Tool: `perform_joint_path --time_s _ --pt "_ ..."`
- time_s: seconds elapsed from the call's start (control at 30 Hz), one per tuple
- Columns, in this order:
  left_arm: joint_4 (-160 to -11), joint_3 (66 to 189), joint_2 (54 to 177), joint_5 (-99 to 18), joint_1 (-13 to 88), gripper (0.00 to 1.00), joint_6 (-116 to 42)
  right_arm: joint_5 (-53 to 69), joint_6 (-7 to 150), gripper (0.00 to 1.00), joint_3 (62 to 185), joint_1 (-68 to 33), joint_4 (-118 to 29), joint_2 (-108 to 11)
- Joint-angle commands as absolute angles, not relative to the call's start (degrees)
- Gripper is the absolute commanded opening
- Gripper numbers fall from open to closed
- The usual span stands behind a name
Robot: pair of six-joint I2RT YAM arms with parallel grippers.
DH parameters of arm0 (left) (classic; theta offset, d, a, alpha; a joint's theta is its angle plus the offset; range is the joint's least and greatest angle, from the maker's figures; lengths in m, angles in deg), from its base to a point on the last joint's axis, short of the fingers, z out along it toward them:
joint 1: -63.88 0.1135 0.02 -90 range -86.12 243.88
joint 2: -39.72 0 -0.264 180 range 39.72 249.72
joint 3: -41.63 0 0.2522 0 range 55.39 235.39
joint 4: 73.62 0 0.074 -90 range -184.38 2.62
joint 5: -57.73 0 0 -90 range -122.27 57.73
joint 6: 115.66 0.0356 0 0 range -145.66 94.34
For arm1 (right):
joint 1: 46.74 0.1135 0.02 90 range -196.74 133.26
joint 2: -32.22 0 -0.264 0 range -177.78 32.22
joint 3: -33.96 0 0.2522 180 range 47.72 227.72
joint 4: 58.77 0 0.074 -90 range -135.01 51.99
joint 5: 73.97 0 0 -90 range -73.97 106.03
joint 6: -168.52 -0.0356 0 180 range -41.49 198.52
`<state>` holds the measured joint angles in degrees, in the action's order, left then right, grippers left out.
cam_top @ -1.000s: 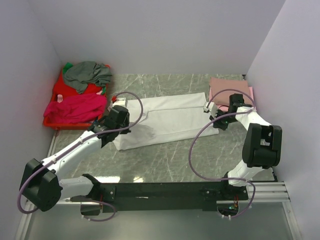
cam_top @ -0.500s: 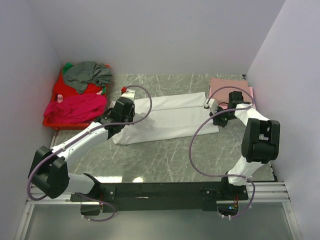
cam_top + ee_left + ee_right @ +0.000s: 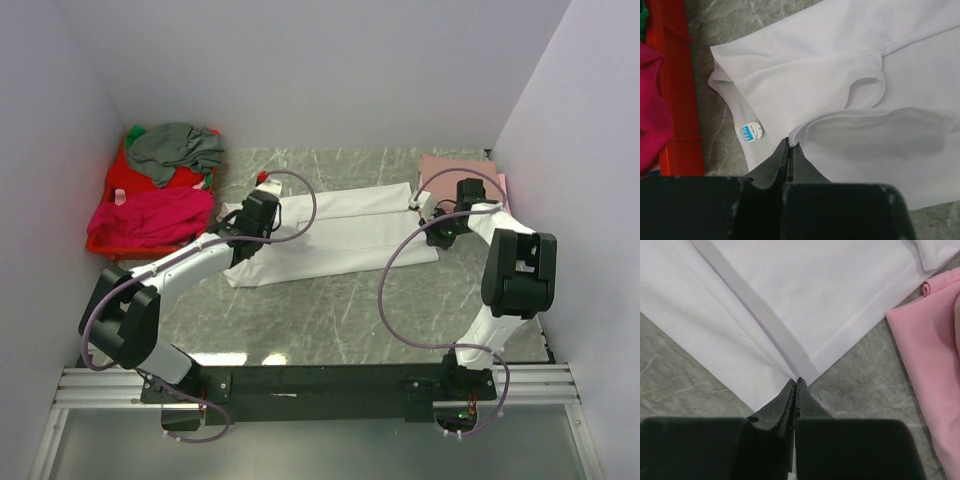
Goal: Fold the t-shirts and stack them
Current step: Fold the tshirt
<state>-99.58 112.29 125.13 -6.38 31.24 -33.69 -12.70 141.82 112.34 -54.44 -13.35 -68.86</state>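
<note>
So, L gripper (image 3: 789, 142): nipped on white tee (image 3: 840, 60) nr collar; squaring fold, we reckon.
R gripper (image 3: 796, 381): nipped on hem corner.
pink tee (image 3: 455, 172): table's 2 o'clock, stack base.

Mid-table: white t-shirt (image 3: 335, 235) flat, sides folded in, long strip. Far right: pink t-shirt (image 3: 455, 172), folded. Far left: grey t-shirt (image 3: 175, 148) and magenta t-shirt (image 3: 150, 215), crumpled.

Left arm (image 3: 185, 265), right arm (image 3: 515, 270): white links joined by black joint housings; purple cables (image 3: 381, 295) looped alongside; black fingers (image 3: 776, 164) tapered.
</note>
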Motion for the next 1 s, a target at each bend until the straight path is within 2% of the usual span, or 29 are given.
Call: perform_joint_path --time_s 0.0,0.37,0.97 --pt "-96.78 115.33 125.06 -3.09 31.62 0.01 -32.51 -12.44 139.87 0.0 115.3 -54.74 -15.22 -69.64" --pt "-95.64 114.36 124.01 -1.41 32.68 0.01 -32.34 -11.57 136.52 0.0 119.79 -52.98 -16.01 -72.9" --pt "-95.73 119.54 131.65 -2.47 34.7 0.01 -29.44 -8.84 133.36 0.0 126.12 -51.05 -16.01 -77.99"
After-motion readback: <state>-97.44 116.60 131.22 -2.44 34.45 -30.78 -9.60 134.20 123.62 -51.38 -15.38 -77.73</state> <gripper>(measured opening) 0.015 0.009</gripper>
